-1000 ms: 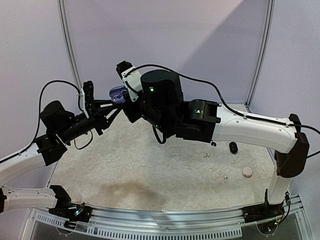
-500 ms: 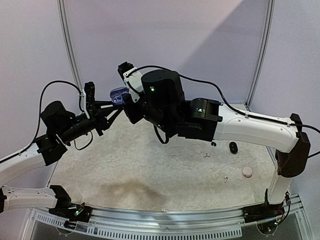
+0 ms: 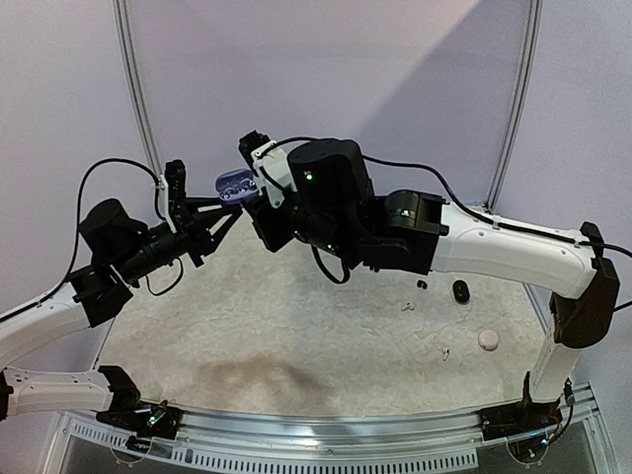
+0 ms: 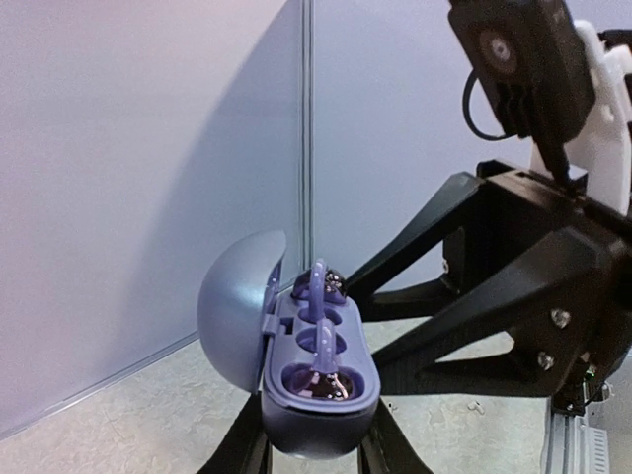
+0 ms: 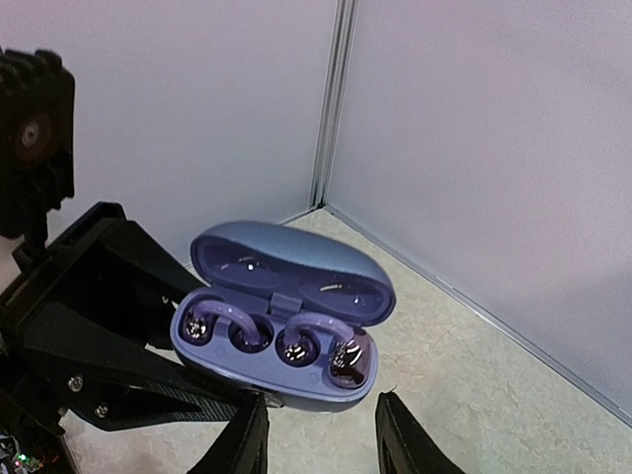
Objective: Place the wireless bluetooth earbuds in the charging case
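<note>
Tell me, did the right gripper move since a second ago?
Yes. The right gripper slid rightward in the top view, away from the left wall pole and the charging case.

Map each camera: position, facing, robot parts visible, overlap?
Top external: high behind the bases, looking down on the table; left arm and right arm show.
Left wrist: looks along the left gripper at the open charging case it grips; the right arm looms behind.
Right wrist: looks past the right gripper, open, into that case.
Shared: both wrist views see the case.
</note>
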### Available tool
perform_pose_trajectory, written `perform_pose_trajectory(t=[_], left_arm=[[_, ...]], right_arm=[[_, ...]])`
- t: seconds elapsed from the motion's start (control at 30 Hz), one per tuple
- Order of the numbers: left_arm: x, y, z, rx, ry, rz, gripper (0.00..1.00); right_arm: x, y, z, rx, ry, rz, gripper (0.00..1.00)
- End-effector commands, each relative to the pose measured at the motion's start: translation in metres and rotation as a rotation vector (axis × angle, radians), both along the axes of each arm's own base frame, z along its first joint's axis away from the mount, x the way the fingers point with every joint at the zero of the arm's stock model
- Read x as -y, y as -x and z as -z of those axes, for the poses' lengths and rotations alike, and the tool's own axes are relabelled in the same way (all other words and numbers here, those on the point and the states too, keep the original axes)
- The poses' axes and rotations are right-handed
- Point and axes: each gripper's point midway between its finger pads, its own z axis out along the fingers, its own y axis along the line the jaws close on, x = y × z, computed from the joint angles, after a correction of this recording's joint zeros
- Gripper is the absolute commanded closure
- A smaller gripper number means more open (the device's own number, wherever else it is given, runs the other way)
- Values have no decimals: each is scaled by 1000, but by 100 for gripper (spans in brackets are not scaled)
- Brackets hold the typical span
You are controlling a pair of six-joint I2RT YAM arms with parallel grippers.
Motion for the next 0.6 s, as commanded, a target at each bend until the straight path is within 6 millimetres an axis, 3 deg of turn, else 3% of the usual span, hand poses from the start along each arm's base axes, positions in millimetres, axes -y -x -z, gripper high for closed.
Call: perform_pose_trajectory(t=[0.0, 0.37, 0.57], left_arm=[[-2, 5, -22, 51, 37, 11, 100], [6, 11, -12, 72, -18, 59, 100], [11, 16, -13, 94, -31, 97, 100]], right_arm=[[15, -1, -4, -28, -7, -11, 62], [53, 9, -58, 13, -103, -36, 66], [43, 11, -62, -30, -159, -100, 74]])
